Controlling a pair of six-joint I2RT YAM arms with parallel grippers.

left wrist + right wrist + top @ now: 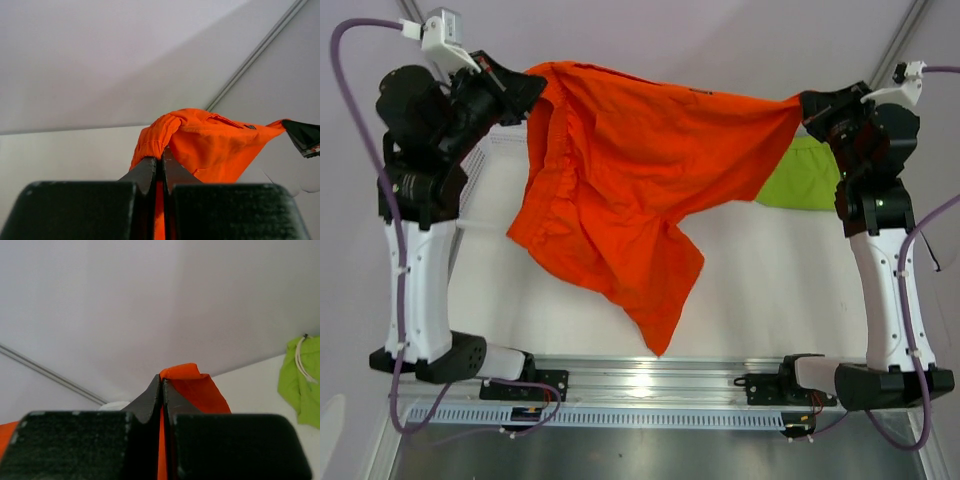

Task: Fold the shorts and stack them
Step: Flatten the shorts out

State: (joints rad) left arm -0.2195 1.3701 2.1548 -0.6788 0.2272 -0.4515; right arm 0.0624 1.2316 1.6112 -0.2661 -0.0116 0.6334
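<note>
Orange shorts [620,170] hung stretched between the two sets of fingers, one leg drooping toward the table [770,300]; my guess is they were held up like this so the fabric could fall flat before folding. Left gripper [533,86] was clamped shut on the gathered waist edge, cloth bunched just past its tips, and right gripper [808,106] was clamped shut on the opposite corner, a thin flap poking out above its tips. Lime green shorts [805,178] lay on the table just below the right fingers, not gripped, probably waiting their turn.
</note>
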